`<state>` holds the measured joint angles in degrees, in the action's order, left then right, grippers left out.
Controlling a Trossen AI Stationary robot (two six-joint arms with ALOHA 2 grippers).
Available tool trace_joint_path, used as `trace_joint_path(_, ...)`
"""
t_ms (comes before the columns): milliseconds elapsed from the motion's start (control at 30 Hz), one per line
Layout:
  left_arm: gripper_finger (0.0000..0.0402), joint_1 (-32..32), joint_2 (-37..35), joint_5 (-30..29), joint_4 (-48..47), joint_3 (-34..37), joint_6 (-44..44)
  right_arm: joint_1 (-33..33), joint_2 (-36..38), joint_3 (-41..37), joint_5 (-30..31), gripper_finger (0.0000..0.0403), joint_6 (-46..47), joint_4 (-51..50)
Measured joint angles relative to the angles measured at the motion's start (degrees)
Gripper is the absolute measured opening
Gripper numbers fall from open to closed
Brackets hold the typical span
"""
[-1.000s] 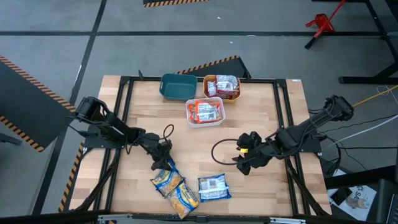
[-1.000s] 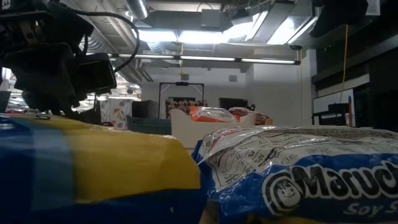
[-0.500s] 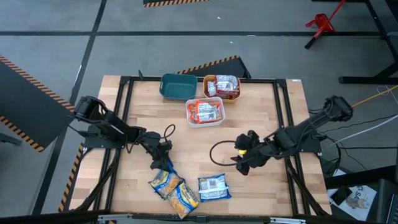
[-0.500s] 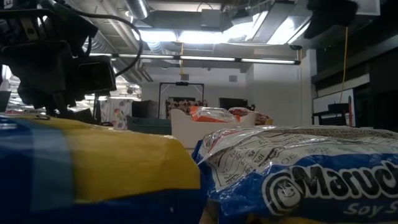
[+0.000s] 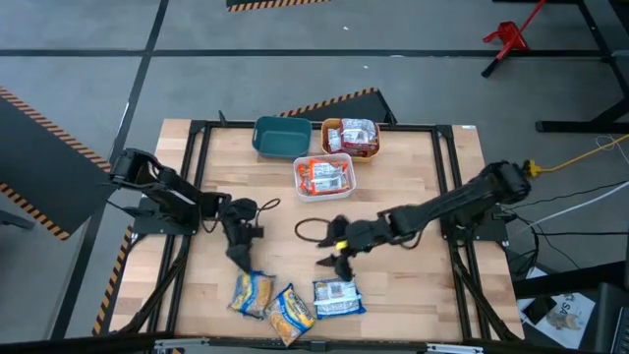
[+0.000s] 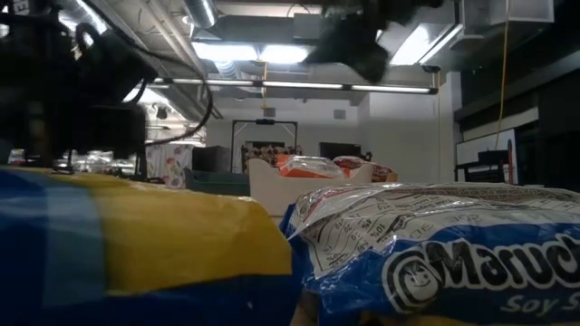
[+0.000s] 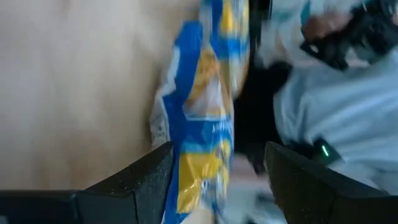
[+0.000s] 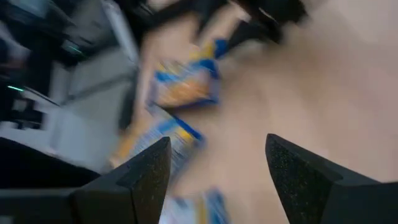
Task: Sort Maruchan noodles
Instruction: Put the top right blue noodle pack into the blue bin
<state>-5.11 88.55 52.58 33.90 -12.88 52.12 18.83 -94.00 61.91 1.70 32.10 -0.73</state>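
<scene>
Three blue-yellow Maruchan noodles packets (image 5: 287, 299) lie at the table's (image 5: 413, 167) 6 o'clock edge; other packets fill the white bin (image 5: 324, 176) and orange bin (image 5: 352, 137) at 12 o'clock. Right end effector (image 5: 336, 258), fingers spread and empty, moves high over the table behind the rightmost packet. Left end effector (image 5: 237, 254), also spread, sits beside the leftmost

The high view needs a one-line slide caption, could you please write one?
Both grippers, left and right, are behind three blue-yellow noodle packets at the table's near edge; sorted packets fill two bins.
</scene>
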Motion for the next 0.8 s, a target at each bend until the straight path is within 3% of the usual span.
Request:
trace_joint_path(67,0.0244,0.74,-2.73,3.99,-6.74,0.45,-2.32,0.80,-3.64,0.60,-0.76,0.0241,-0.69,8.16)
trace_joint_path(167,0.0244,1.43,-8.89,4.01,-19.13,0.50,-8.90,1.49,-10.71,5.50,-2.78,0.0226,-2.19,15.10)
trace_joint_path(300,0.0244,2.55,-18.06,-2.73,-40.15,0.48,-19.15,2.38,-20.47,17.85,-8.76,0.0203,-6.03,10.59)
trace_joint_path(400,0.0244,1.89,-25.78,-7.13,-54.34,0.60,-22.29,4.05,-27.65,29.74,-11.61,0.0187,-12.40,1.09)
trace_joint_path(567,0.0244,-3.71,-40.38,-10.92,-64.27,0.54,-15.73,5.96,-38.15,49.09,-8.59,0.0170,-27.73,-14.19)
trace_joint_path(800,0.0244,-14.78,-55.50,-31.66,-65.28,0.51,1.92,3.86,-46.57,60.05,-6.18,0.0161,-32.38,-15.02)
